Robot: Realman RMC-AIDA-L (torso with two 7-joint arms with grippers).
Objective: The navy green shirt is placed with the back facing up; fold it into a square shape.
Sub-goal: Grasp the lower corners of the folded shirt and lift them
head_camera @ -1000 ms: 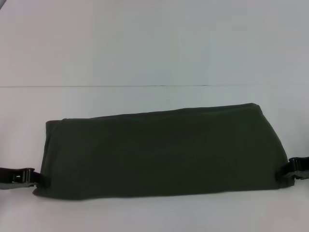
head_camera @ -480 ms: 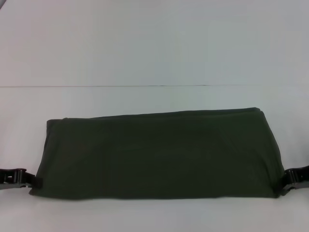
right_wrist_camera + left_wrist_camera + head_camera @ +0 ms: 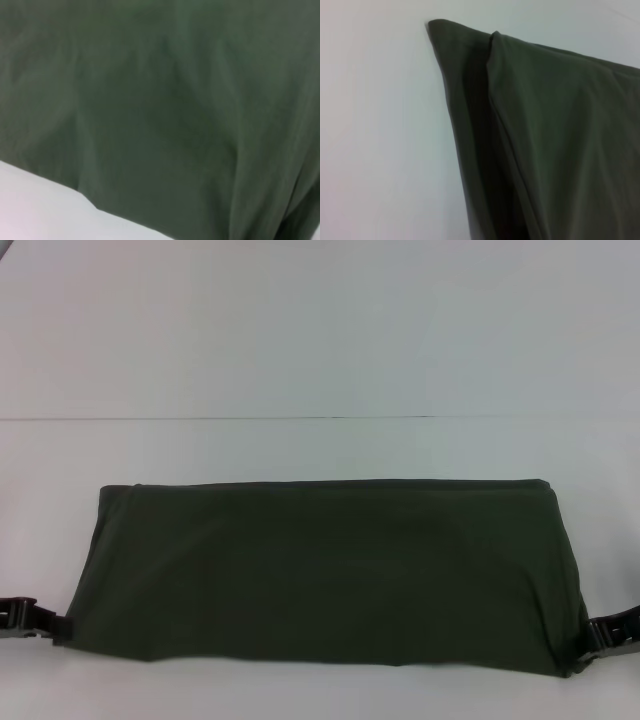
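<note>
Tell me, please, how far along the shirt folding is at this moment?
Done: the dark olive-green fabric shirt already lies folded into a long band, layers visible at one end. In hand: the left claw and right claw sit at its near corners. Left: folding the band's ends together into a square.

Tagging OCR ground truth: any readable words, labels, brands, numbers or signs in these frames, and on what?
None readable in any view.
Shirt: plain dark green, no print, tag or label showing.
Table: bare white, no marks.
Left gripper at the shirt's near left corner, right gripper at its near right corner: black, no lettering legible.
</note>
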